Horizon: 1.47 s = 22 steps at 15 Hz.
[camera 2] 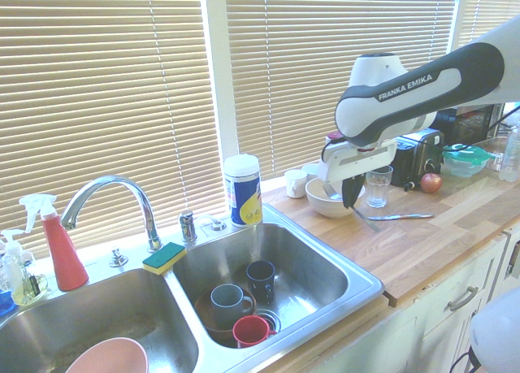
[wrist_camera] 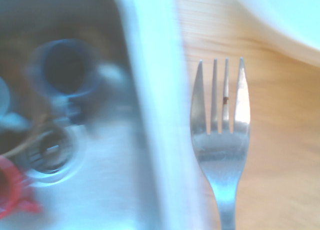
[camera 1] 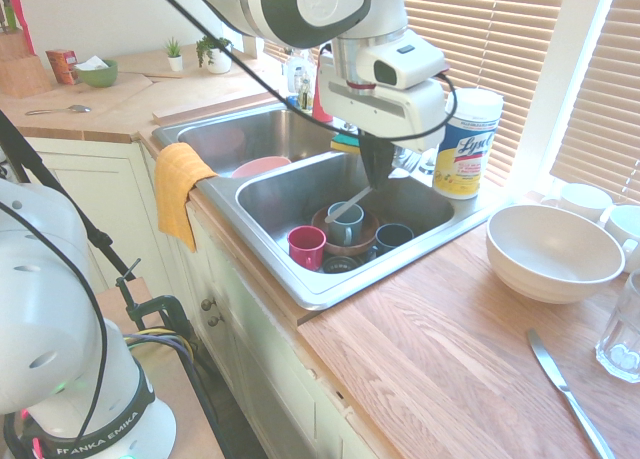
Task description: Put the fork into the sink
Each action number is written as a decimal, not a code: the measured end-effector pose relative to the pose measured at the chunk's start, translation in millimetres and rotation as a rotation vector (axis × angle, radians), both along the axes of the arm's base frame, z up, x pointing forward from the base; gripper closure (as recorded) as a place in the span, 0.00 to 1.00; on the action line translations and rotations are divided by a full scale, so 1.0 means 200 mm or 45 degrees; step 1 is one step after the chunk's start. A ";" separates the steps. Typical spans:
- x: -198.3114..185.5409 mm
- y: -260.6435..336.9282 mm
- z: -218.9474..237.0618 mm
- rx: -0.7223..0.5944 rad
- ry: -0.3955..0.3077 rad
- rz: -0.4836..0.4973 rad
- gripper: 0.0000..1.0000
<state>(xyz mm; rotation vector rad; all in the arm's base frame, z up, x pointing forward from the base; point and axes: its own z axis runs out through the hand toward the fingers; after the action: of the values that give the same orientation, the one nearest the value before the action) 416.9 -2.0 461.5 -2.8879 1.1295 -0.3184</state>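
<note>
Gripper: my gripper (camera 1: 375, 184), frame centre, clamps the fork (camera 1: 348, 206).
Why: carrying it above the sink (camera 1: 300, 274) for release.

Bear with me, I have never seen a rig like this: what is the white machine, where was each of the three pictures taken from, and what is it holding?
The white machine is a robot arm ending in a two-finger gripper. Two pictures come from cameras standing at different spots in the kitchen. The blurry close-up comes from a camera on the arm's wrist. The gripper holds a fork, which hangs over the wooden counter just beside the rim of the sink. A few cups stand in the sink. A white bowl and a knife lie on the counter.
</note>
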 end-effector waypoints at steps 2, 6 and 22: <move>0.17 0.24 -0.13 -0.002 -0.013 0.107 1.00; 0.48 0.49 -0.42 -0.036 0.042 0.141 1.00; 0.65 0.67 -1.36 -0.001 0.190 0.037 0.00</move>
<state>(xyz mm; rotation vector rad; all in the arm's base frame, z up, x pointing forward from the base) 547.1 132.5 189.5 -2.9686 1.1051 -0.1033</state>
